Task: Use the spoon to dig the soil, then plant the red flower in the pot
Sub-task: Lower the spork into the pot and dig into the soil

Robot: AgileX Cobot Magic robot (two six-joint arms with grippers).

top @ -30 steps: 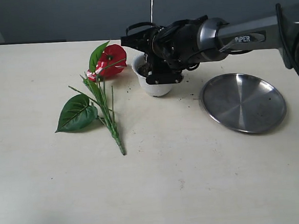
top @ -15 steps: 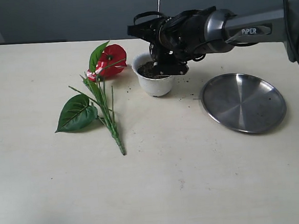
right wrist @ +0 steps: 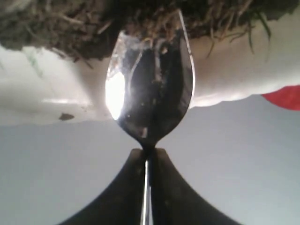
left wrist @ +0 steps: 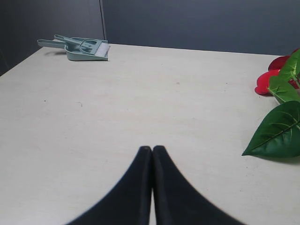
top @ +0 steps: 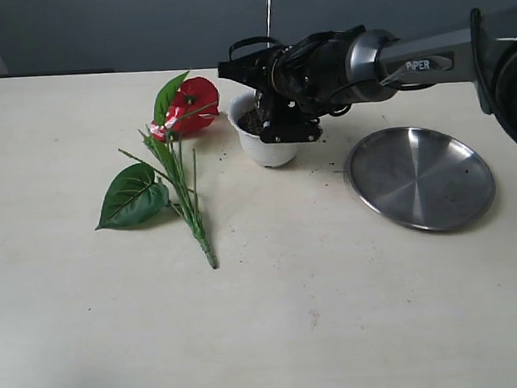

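Clamping the spoon (right wrist: 150,93), the right end effector (right wrist: 148,157) holds it in the soil (right wrist: 61,23).

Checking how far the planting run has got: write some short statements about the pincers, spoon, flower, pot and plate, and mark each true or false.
1. The right pincer is shut on the spoon. True.
2. The red flower stands planted in the pot. False: it lies flat on the table beside the pot.
3. The spoon's tip meets the soil in the pot. True.
4. The steel plate holds a heap of soil. False: it carries only a few specks.
5. The left pincer is open. False: it is shut, holding nothing.
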